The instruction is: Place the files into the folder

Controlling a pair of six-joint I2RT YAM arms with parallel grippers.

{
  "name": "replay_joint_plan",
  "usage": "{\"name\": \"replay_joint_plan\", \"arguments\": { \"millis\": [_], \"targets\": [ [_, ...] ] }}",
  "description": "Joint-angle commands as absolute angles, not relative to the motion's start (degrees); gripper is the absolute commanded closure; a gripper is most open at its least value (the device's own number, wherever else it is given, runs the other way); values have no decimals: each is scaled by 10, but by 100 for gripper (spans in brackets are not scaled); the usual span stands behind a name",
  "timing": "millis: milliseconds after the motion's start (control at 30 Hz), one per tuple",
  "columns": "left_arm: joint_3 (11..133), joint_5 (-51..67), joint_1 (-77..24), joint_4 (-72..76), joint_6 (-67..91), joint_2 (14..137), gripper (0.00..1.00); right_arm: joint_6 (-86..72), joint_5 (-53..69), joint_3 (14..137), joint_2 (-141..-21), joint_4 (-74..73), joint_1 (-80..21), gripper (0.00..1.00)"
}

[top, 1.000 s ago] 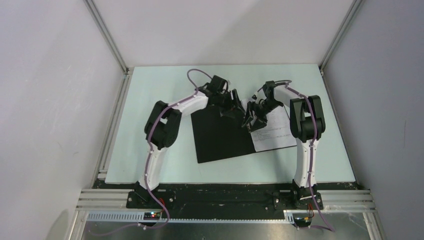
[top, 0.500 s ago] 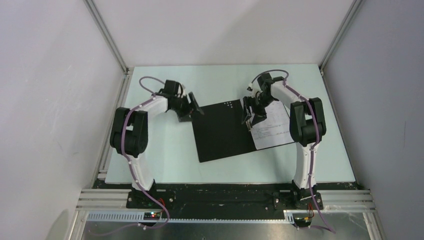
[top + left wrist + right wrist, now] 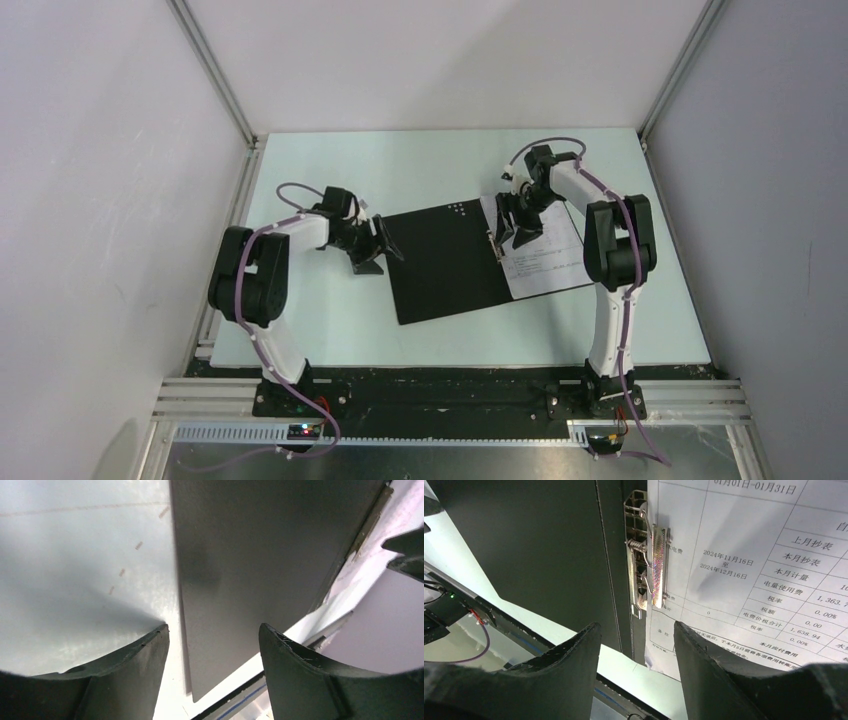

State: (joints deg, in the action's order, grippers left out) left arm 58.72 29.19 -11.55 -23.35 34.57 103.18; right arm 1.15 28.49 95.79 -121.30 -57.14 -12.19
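Note:
The folder [image 3: 445, 265] lies open on the table, its black inside up. The files [image 3: 548, 262], white sheets printed with tables, lie on its right half under the metal clip [image 3: 649, 570] along the spine. My left gripper [image 3: 380, 245] is open and empty at the folder's left edge; the left wrist view shows the black cover [image 3: 250, 565] between my spread fingers [image 3: 140, 665]. My right gripper [image 3: 510, 228] is open and empty above the spine, its jaws either side of the clip, with the files [image 3: 764, 565] to its right.
The pale green table [image 3: 330, 320] ends at a black front rail [image 3: 450, 375]. Grey walls and aluminium posts [image 3: 215, 75] close in the left, right and back. The right arm's elbow [image 3: 615, 240] stands over the table to the right of the files.
My left gripper has swung left from over the folder's middle to its left edge. My right gripper has drawn back towards the far end of the spine. The black cover now lies uncovered.

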Motion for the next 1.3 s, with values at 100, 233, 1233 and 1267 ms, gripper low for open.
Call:
{"name": "replay_joint_plan", "arguments": {
  "millis": [100, 233, 1233, 1267],
  "targets": [
    [488, 318, -112, -235, 328, 1055, 23, 7, 320, 959, -1251, -567, -98, 39],
    [483, 361, -117, -180, 331, 1088, 20, -8, 350, 961, -1270, -565, -95, 38],
    [904, 459, -279, -41, 309, 1070, 0, 45, 288, 1147, -1282, -592, 130, 28],
    [921, 455, -286, -41, 309, 1089, 0, 46, 287, 1143, -1284, -595, 139, 27]
  ]
}}
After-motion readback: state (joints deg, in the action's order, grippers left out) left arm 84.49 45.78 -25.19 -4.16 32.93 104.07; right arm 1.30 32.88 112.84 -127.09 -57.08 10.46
